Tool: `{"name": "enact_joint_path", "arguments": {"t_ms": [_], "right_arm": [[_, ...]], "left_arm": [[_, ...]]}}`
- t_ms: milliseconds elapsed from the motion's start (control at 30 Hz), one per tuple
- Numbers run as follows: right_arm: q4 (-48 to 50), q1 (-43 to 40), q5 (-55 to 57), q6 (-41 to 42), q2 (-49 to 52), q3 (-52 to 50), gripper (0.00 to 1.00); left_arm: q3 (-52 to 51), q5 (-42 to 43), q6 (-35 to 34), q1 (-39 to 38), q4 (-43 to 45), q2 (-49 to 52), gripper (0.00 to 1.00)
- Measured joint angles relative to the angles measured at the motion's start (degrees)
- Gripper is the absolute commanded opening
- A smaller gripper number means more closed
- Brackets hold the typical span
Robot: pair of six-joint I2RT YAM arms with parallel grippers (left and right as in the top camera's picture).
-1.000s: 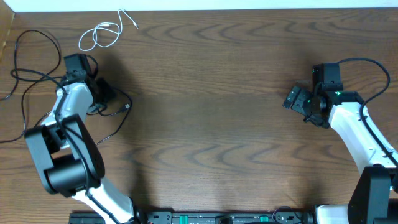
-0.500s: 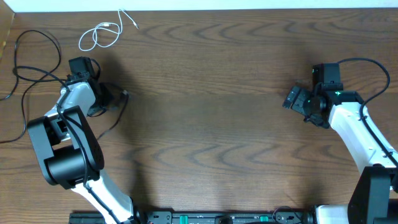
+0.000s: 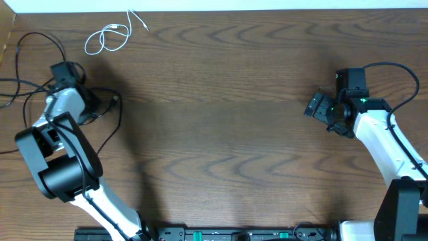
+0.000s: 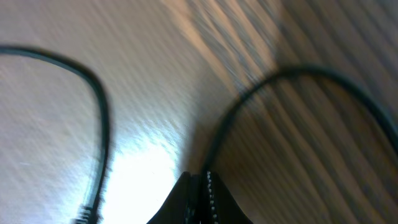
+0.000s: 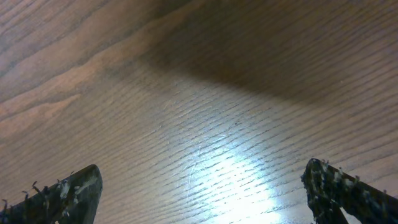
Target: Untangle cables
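Two pincers, one cable caught: left clamped on black, right wide and empty

From my console I see the left gripper [image 4: 199, 182] at the far left of the wooden table [image 3: 227, 140]. Its jaws are pressed together on a black cable [image 4: 261, 87]. In the left wrist view that cable comes up from between the fingertips and arches away to the right over the wood grain. To the left of it lies a black strand [image 4: 101, 124], which bends down to a small plug end [image 4: 84, 214] just beside the pincer. The view is blurred, so I cannot tell whether this strand is the same cord doubling back or the other black one.

Overhead, black cable runs in loose loops about the left arm, reaching the table's left edge and trailing toward the near side. I cannot separate one black cord from the other there.

The white cable [image 3: 102, 40] lies in a small coil near the far edge, up and to the right of the left arm. A thin tail points off to the right, and the coil is apart from the black loops.

The right gripper [image 3: 315, 106] is on the right side of the table, well apart from every cable. In the right wrist view its fingers [image 5: 71, 190] stand in the two lower corners, spread wide, with only bare wood between them.
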Motion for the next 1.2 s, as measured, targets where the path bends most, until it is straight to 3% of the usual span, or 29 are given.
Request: {"name": "enact_joint_path", "arguments": {"t_ms": [300,400,567,867,967,1200], "right_arm": [[0.0,0.0,0.0,0.0,0.0,0.0,0.99],[0.0,0.0,0.0,0.0,0.0,0.0,0.99],[0.0,0.0,0.0,0.0,0.0,0.0,0.99],[0.0,0.0,0.0,0.0,0.0,0.0,0.99],[0.0,0.0,0.0,0.0,0.0,0.0,0.99],[0.0,0.0,0.0,0.0,0.0,0.0,0.99]], "left_arm": [[1.9,-0.2,-0.8,3.5,-2.4,-0.3,0.08],[1.9,-0.2,-0.9,4.3,-3.3,-0.3,0.42],[1.9,-0.3,-1.1,5.9,-3.6,-0.3,0.60],[1.9,0.9,-1.0,6.8,-5.9,-0.3,0.50],[1.9,2.4,-1.2,6.8,-5.9,-0.2,0.39],[1.9,3.5,-0.8,6.8,-6.0,-0.2,0.38]]}}
